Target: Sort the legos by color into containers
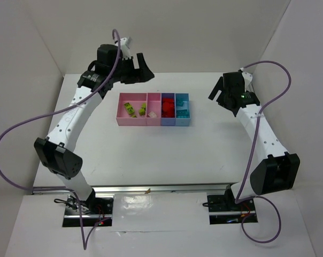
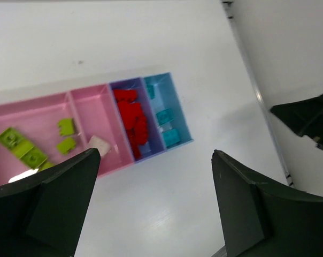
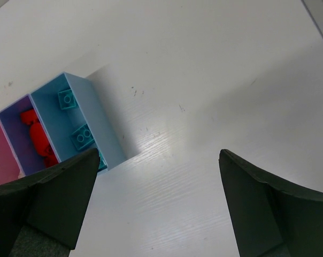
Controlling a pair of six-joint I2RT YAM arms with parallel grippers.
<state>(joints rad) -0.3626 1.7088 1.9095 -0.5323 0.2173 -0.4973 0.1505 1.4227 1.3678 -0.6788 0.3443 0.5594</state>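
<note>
Top external view shows you the containers (image 1: 151, 125) mid-table (image 1: 151, 155): red bricks (image 1: 167, 105) in the dark blue bin (image 1: 168, 121), teal bricks (image 1: 182, 111) in the light blue bin (image 1: 184, 122), and yellow-green bricks (image 1: 130, 109) in the first pink bin (image 1: 123, 119). A whitish brick (image 2: 99, 144) lies alone in the second pink bin. The left hand (image 1: 144, 68) at 11 o'clock and the right hand (image 1: 215, 90) at 3 o'clock are spread and empty. I judge the sorting nearly finished.

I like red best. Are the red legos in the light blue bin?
No, the red legos lie in the dark blue bin, right beside the light blue bin, which holds teal bricks.
</note>
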